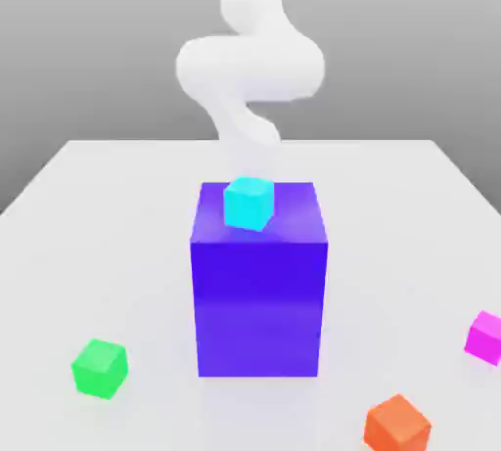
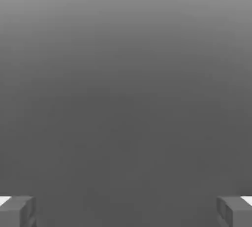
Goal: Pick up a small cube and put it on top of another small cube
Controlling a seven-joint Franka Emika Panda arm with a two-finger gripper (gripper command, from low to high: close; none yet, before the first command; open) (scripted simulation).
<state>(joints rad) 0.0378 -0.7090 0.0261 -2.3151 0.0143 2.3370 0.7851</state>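
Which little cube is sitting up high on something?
The cyan cube: it sits on top of the big blue-violet block. The green, pink and orange cubes lie on the table.

You see a smooth, faintly glossy white table (image 1: 117,214); the blue-violet block (image 1: 259,302) looks satin plastic; the pink cube (image 1: 485,337) and green cube (image 1: 99,369) look matt; finger pads (image 2: 17,211) dull grey.

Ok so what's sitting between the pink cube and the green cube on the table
In the exterior view, the big blue-violet block stands between the green cube and the pink cube, with a cyan cube on top.
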